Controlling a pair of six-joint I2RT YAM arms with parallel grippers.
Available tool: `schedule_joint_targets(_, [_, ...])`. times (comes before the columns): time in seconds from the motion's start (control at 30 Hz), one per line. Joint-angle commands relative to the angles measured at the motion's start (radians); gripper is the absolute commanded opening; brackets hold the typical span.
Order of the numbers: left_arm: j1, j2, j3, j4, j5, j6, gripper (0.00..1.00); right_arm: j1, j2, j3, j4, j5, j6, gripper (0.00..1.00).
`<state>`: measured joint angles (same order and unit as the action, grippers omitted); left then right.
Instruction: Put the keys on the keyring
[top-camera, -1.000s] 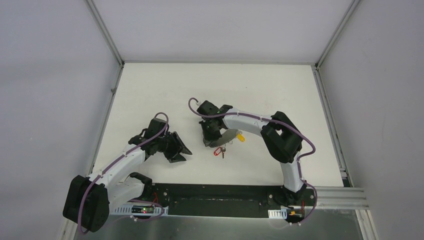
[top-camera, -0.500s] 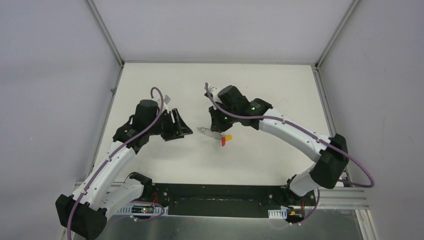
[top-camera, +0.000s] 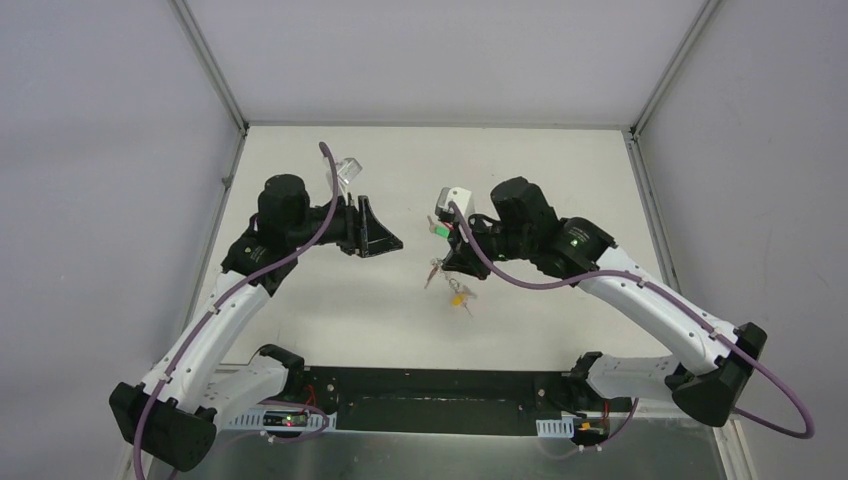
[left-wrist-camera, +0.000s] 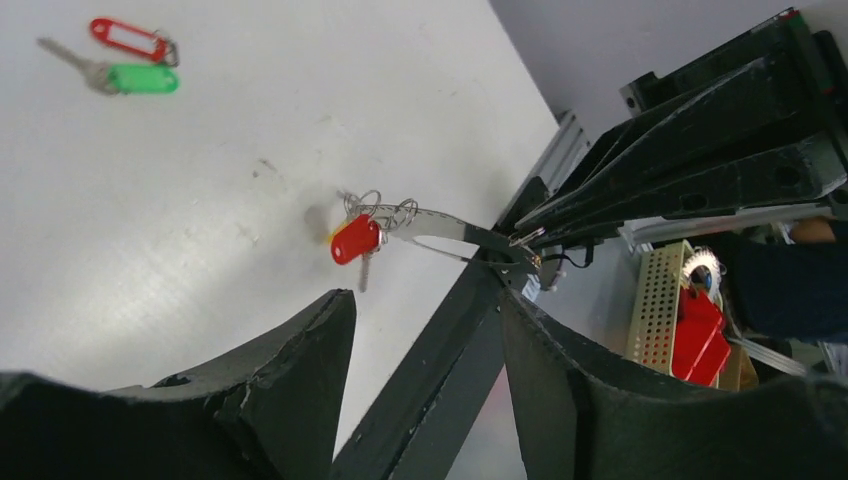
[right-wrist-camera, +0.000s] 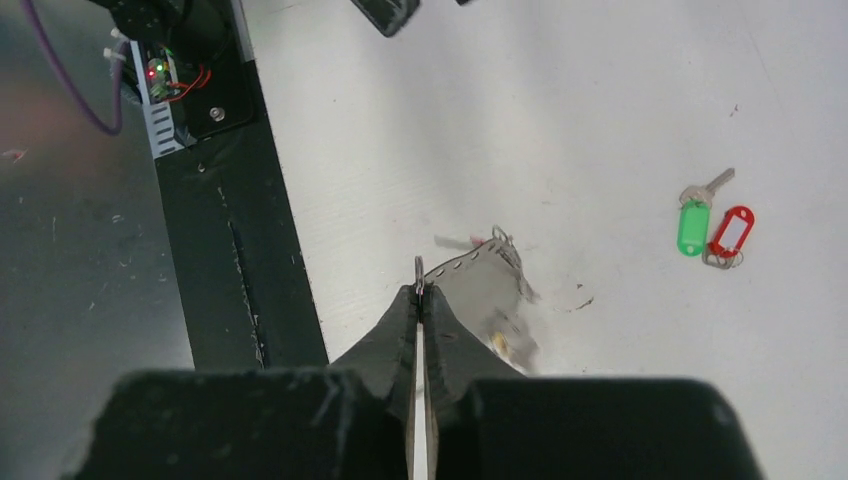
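The keyring (left-wrist-camera: 445, 222) is clamped between the closed fingers of the right gripper (right-wrist-camera: 420, 292). Its flat metal plate is pinched at the very fingertips, and the rest of the plate is carried out ahead of them. In the right wrist view the plate is blurred, so its outline cannot be traced fully.

Two keys are seen hanging from the keyring. A red-tagged key (left-wrist-camera: 355, 240) is hung at the end of the keyring farthest from the pinching fingertips. A yellow-tagged key (top-camera: 457, 295) is seen just behind it, mostly hidden in the left wrist view and dangling below the keyring in the top view. Small silver tag loops are bunched against the keyring where these keys hang.

Two more keys are left on the white table (top-camera: 560, 170), off the keyring and on its far side from the arm bases. A green-tagged key (left-wrist-camera: 143, 78) and a second red-tagged key (left-wrist-camera: 128, 40) are laid touching each other, well apart from the keyring in both wrist views.

The left gripper (top-camera: 375, 232) is held to the left of the keyring in the top view, apart from it, with its fingers turned toward it. Its jaws are spread and nothing is gripped between them. Through their gap the keyring and the right gripper's fingers are seen in the left wrist view.
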<state>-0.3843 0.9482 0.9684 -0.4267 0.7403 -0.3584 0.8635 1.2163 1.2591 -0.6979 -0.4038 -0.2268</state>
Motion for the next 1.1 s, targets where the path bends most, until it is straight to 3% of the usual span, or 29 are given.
schedule_joint_targets(0.0, [-0.027, -0.027, -0.108, 0.378, 0.159, -0.050, 0.55, -0.001, -0.037, -0.018, 0.046, -0.117, -0.108, 0.00])
schedule_joint_targets(0.13, [-0.151, -0.085, -0.216, 0.566, 0.102, 0.020, 0.53, -0.003, -0.049, -0.028, 0.042, -0.188, -0.109, 0.00])
schedule_joint_targets(0.27, [-0.252, -0.101, -0.250, 0.606, 0.072, 0.095, 0.48, -0.004, -0.077, -0.056, 0.078, -0.213, -0.099, 0.00])
schedule_joint_targets(0.53, [-0.279, -0.086, -0.270, 0.629, 0.068, 0.081, 0.31, -0.004, -0.135, -0.106, 0.159, -0.222, -0.058, 0.00])
schedule_joint_targets(1.07, [-0.377, -0.094, -0.278, 0.583, 0.051, 0.280, 0.29, -0.004, -0.129, -0.099, 0.186, -0.283, 0.000, 0.00])
